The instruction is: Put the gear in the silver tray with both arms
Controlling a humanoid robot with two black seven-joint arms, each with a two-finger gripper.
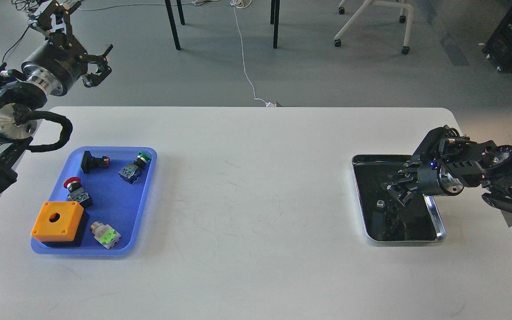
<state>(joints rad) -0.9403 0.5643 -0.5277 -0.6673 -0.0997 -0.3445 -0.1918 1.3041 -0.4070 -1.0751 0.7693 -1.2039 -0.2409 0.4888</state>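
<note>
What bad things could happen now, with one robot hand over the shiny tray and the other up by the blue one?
1. The right gripper hangs low over the silver tray; it might bump the rim or the small part lying in it.
2. The tray bottom is dark and mirrors things, so the small part could be hard to spot.
3. The left gripper would come down on a crowded blue tray and might knock the buttons.

Lab or office, grey floor (327, 75), trailing cable (243, 58), castored chair base (371, 22)
</note>
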